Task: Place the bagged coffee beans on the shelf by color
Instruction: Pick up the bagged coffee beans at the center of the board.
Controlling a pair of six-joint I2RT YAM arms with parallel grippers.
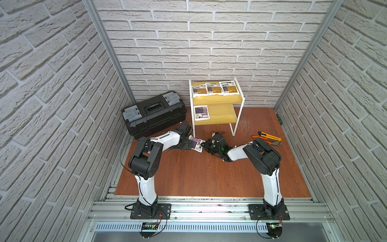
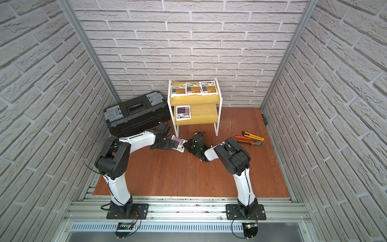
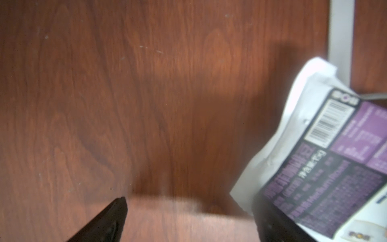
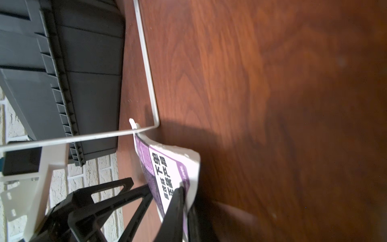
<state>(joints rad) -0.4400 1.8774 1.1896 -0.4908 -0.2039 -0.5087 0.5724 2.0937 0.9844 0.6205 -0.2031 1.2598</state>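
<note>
The shelf stands at the back against the wall. Three orange-labelled bagged coffee beans lie side by side on its upper board. One purple-labelled bag lies on the lower board. A second purple bag hangs just above the table between both arms. My right gripper is shut on its edge. My left gripper is open, with the bag lying against one finger.
A black toolbox sits left of the shelf, close behind the left arm. A yellow utility knife and orange-handled pliers lie on the table to the right. The shelf's white foot rail runs just beyond the held bag.
</note>
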